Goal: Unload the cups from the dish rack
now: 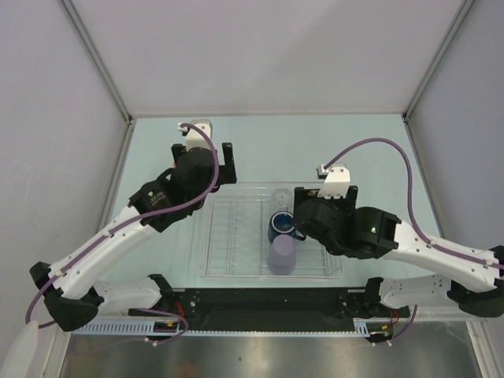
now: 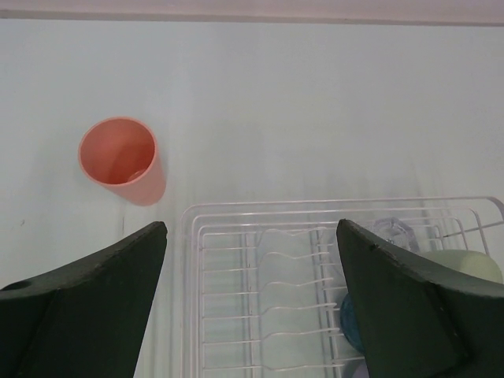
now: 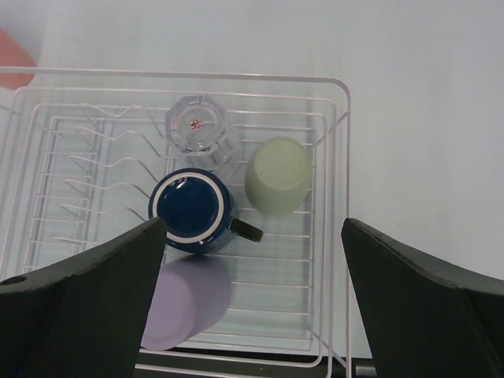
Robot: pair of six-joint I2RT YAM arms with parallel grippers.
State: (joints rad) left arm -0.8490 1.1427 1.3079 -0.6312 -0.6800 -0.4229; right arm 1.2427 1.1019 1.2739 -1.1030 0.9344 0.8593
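The clear dish rack (image 1: 232,236) lies mid-table. In its right half stand a small clear cup (image 3: 197,130), a dark blue mug (image 3: 191,209) bottom up, a pale green cup (image 3: 278,175) bottom up and a lavender cup (image 3: 185,303) nearest the front. A salmon-pink cup (image 2: 122,160) stands upright on the table, outside the rack's far left corner. My left gripper (image 2: 252,236) is open and empty above the rack's far left part (image 2: 236,213). My right gripper (image 3: 252,228) is open and empty above the mug and green cup. The top view hides the green and salmon cups under the arms.
White enclosure walls (image 1: 71,118) close the table on the left, right and back. A black rail (image 1: 268,299) with both arm bases runs along the near edge, just in front of the rack. Bare table lies beyond the rack and to its right (image 3: 425,118).
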